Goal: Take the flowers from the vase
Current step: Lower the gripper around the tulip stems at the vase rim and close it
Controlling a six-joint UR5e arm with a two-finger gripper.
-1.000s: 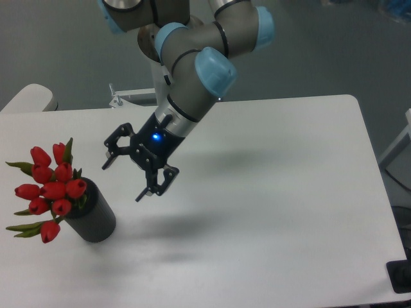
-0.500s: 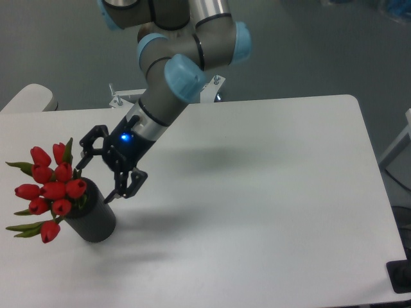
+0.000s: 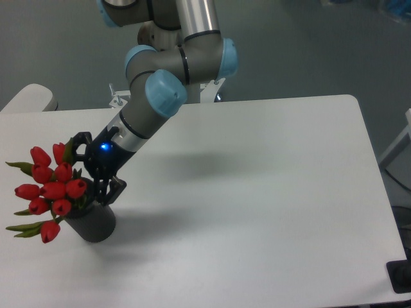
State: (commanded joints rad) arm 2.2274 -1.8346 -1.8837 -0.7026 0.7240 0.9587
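Over the last second my gripper (image 3: 85, 172) has travelled left across the white table (image 3: 270, 192), from a position well apart from the bouquet to one right against it. It now sits at the right-hand edge of the red tulips (image 3: 52, 187), just above the rim of the dark ribbed vase (image 3: 92, 221).

Gripper state: fingers spread apart, nothing held. One finger (image 3: 77, 142) shows beside the upper buds and leaf; the other (image 3: 110, 191) lies low, near the vase mouth. Whether either one already touches a bud or stem cannot be confirmed from this view (the dark fingers merge with the dark vase).

Object state: the tulips have not shifted. They stand in the vase at the front-left of the table, buds fanned out to the left, wider than the vase itself. The vase is upright.

Assessment: the approach phase is nearly complete, and the grasp has not begun. The next step calls for bracketing the stems just above the vase opening, then closing.

Caution: closing on the buds rather than the stems risks crushing them. A lift that is not straight out of the vase could tip it.
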